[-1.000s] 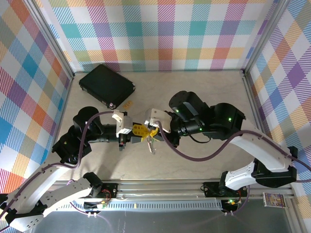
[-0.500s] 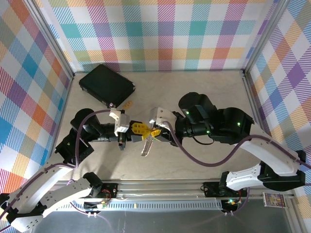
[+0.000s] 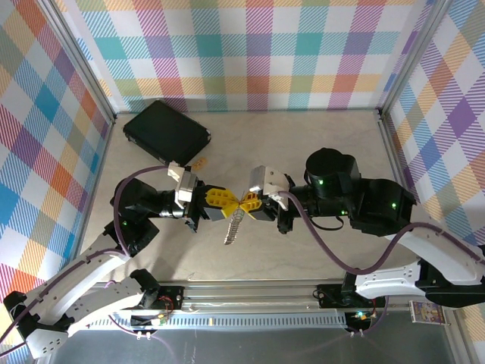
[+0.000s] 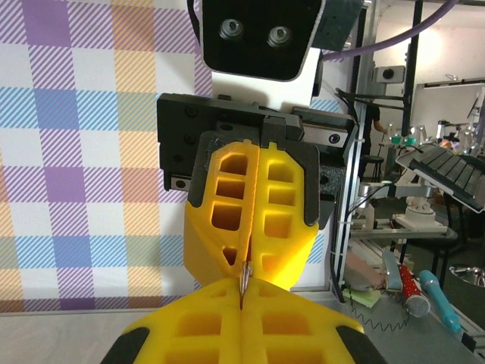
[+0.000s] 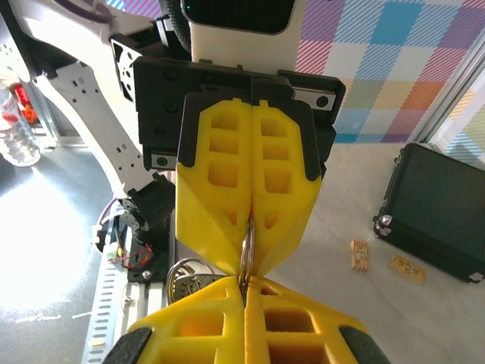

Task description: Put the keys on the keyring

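Observation:
Above the table my two grippers meet tip to tip with their yellow fingers. The left gripper point(image 3: 230, 202) and the right gripper point(image 3: 245, 203) are both shut on the thin metal keyring point(image 5: 245, 250), seen edge-on in the seam between the pads. A silver key point(image 3: 233, 225) hangs down from the ring below the fingertips. In the right wrist view the key's round head and a ring loop point(image 5: 186, 277) hang to the left of my right gripper point(image 5: 244, 294). In the left wrist view a sliver of keyring point(image 4: 243, 277) shows just above my left gripper point(image 4: 242, 302).
A black case point(image 3: 167, 134) lies at the back left of the table, with two small orange blocks point(image 3: 199, 163) beside it. Patterned walls close in the left, back and right sides. An aluminium rail point(image 3: 250, 292) runs along the near edge.
Both grippers have shifted slightly to the right, still joined at the tips, with the right arm drawing back. The hanging key has swung and now points down and to the left.

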### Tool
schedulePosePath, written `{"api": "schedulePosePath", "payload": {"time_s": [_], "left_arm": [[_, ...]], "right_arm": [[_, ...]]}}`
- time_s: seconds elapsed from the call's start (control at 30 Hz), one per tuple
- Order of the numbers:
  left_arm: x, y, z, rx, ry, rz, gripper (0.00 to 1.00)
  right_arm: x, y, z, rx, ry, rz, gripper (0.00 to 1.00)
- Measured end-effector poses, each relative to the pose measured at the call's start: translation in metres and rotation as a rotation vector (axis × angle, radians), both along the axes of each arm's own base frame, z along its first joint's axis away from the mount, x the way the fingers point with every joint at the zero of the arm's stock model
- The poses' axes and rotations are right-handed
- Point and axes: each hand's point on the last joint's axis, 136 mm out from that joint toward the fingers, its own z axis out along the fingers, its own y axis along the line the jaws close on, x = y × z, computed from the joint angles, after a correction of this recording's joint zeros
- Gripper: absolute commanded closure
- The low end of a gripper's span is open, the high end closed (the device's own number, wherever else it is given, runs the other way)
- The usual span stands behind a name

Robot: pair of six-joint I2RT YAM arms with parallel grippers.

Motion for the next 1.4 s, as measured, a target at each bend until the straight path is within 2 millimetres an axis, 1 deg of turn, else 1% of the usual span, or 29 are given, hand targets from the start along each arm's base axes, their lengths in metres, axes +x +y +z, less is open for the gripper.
{"api": "schedulePosePath", "payload": {"time_s": [0.1, 0.23, 0.3, 0.4, 0.53, 0.57, 0.67, 0.73, 0.93, 1.03, 1.1, 1.17, 1.33, 1.4], "left_arm": [[0.0, -0.001, -0.004, 0.02, -0.006, 0.009, 1.0], [0.003, 0.002, -0.013, 0.096, -0.025, 0.081, 0.84], [0.009, 0.005, -0.019, 0.148, -0.038, 0.142, 0.83], [0.017, 0.009, -0.031, 0.237, -0.057, 0.213, 0.83], [0.021, 0.014, -0.054, 0.344, -0.066, 0.257, 0.84], [0.021, 0.015, -0.059, 0.362, -0.065, 0.26, 0.86], [0.019, 0.017, -0.07, 0.407, -0.059, 0.256, 1.0], [0.018, 0.017, -0.074, 0.42, -0.066, 0.251, 1.0], [0.015, 0.02, -0.067, 0.394, -0.074, 0.253, 1.0], [0.013, 0.02, -0.061, 0.366, -0.062, 0.247, 1.0], [0.01, 0.019, -0.053, 0.329, -0.06, 0.237, 1.0], [0.008, 0.018, -0.043, 0.283, -0.062, 0.225, 1.0], [0.002, 0.015, -0.02, 0.175, -0.079, 0.183, 1.0], [0.0, 0.014, -0.013, 0.136, -0.082, 0.165, 1.0]], "right_arm": [[0.0, 0.0, -0.004, -0.016, 0.006, -0.002, 1.0], [0.004, 0.002, -0.013, -0.078, 0.016, -0.011, 1.0], [0.007, 0.006, -0.018, -0.118, 0.018, -0.018, 1.0], [0.013, 0.012, -0.029, -0.191, 0.023, -0.024, 1.0], [0.014, 0.017, -0.049, -0.291, 0.043, -0.018, 1.0], [0.015, 0.018, -0.053, -0.311, 0.046, -0.015, 1.0], [0.015, 0.019, -0.063, -0.358, 0.051, -0.013, 1.0], [0.015, 0.018, -0.065, -0.371, 0.051, -0.012, 1.0], [0.014, 0.019, -0.062, -0.368, 0.045, -0.008, 1.0], [0.013, 0.02, -0.057, -0.344, 0.041, -0.002, 0.89], [0.011, 0.021, -0.049, -0.304, 0.035, 0.002, 0.84], [0.007, 0.019, -0.04, -0.253, 0.028, 0.014, 0.82], [-0.001, 0.014, -0.018, -0.143, 0.009, 0.035, 0.81], [-0.003, 0.012, -0.009, -0.11, 0.002, 0.039, 0.82]]}}
